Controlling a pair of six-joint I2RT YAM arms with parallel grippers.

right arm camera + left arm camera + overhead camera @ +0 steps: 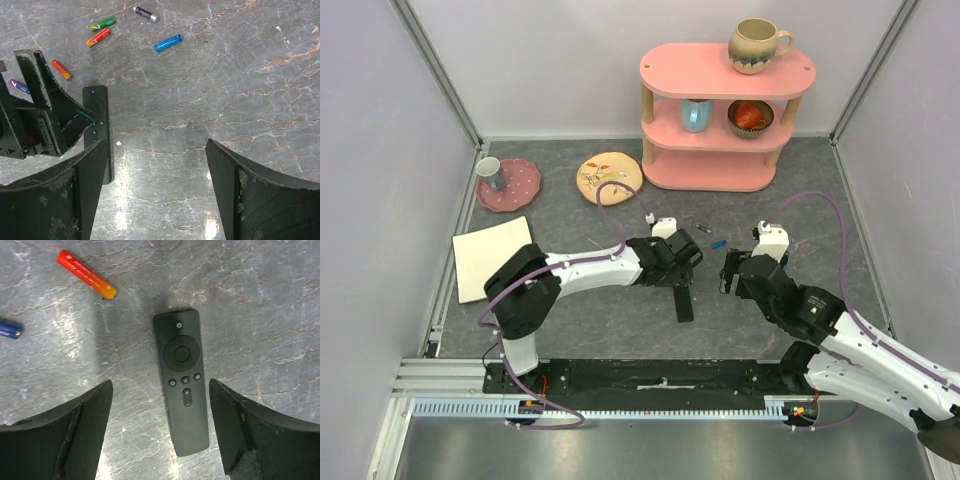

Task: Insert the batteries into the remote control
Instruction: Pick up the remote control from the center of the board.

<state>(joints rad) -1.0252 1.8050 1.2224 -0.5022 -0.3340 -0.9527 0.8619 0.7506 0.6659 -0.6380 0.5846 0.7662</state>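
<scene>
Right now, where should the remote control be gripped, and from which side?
Probably across its two long edges, at the plain half below the buttons, from straight above: the remote control lies flat, buttons up, between the open left fingers.

Dark grey, marble-veined worktop (pixel 620 330). Around the middle, flat and buttons up: long black remote control (pixel 182 382), lengthwise from near edge to far edge. Beyond its top end, toward the far edge: loose batteries (pixel 98 37), scattered apart, none touching the remote. Nearest it, a red-orange battery (pixel 86 273); farther out, a green battery (pixel 103 23), a blue battery (pixel 168 42) and a dark battery (pixel 146 13). Against the far edge, right of centre: pink shelf unit (pixel 705 178). Toward the far left corner: pink dotted plate (pixel 525 185), with a yellow patterned plate (pixel 609 178) near it. Along the left edge: square white board (pixel 492 258), lying flat.
</scene>
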